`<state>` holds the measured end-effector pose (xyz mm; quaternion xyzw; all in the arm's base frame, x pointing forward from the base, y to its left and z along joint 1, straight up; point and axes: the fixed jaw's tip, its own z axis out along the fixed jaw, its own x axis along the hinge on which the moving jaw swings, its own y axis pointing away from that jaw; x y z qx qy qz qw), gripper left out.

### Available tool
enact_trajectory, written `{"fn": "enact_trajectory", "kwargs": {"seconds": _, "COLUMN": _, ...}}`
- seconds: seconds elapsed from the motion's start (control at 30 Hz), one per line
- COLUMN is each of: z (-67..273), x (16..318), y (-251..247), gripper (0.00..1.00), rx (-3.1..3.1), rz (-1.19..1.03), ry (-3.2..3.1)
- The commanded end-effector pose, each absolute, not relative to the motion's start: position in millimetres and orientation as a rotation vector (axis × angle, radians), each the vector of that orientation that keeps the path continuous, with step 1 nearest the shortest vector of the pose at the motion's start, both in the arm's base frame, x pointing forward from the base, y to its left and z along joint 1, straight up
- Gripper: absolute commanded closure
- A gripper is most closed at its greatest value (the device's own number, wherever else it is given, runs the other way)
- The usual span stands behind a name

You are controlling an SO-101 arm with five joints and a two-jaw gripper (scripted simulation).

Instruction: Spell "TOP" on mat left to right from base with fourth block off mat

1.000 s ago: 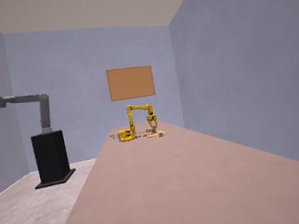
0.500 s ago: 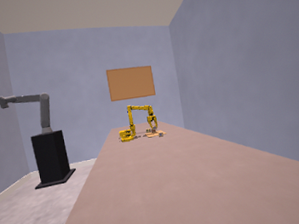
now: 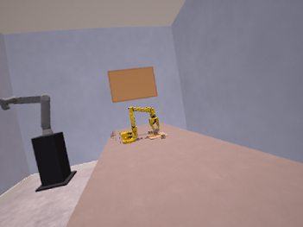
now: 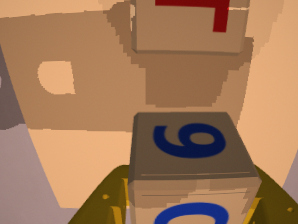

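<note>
Wrist view first: we see our pincer (image 4: 189, 219) pinching a block (image 4: 192, 183) between its two yellow fingers, which press against the block's left and right sides. The face turned toward the camera carries a blue "O", and the shaded face above it carries a blue mark that reads as a "9" or "6" lying on its side. Beyond this held block we see a second block (image 4: 193, 6) resting on the orange mat (image 4: 80, 156), its face showing a red "T" turned on its side in this view. The two blocks appear close, with a strip of shadowed mat between them; we cannot tell from here how high the held block sits over the mat. A paler rounded patch (image 4: 56, 76) shows in the shadow on the mat to the left. Grey table (image 4: 16, 183) shows past the mat's left edge.

From the exterior view we see our small yellow arm (image 3: 138, 119) at the far end of the long pinkish table, bent over with its pincer pointing down at the mat (image 3: 158, 136). The blocks are too small to read there. A grey arm (image 3: 34, 103) on a black pedestal (image 3: 52, 159) stands on the floor to the left, and an orange board (image 3: 132, 83) hangs on the back wall.
</note>
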<state>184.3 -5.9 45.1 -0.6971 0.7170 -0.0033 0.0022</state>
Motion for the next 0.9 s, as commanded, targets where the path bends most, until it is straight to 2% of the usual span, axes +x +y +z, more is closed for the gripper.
{"fn": "enact_trajectory", "kwargs": {"seconds": 0.0, "z": 57.0, "x": 195.2, "y": -5.0, "gripper": 1.00, "rx": -2.144, "rz": -0.112, "ry": 2.195}}
{"fn": "enact_trajectory", "kwargs": {"seconds": 0.87, "z": 47.6, "x": 196.0, "y": -5.0, "gripper": 1.00, "rx": -2.140, "rz": -0.112, "ry": 2.199}}
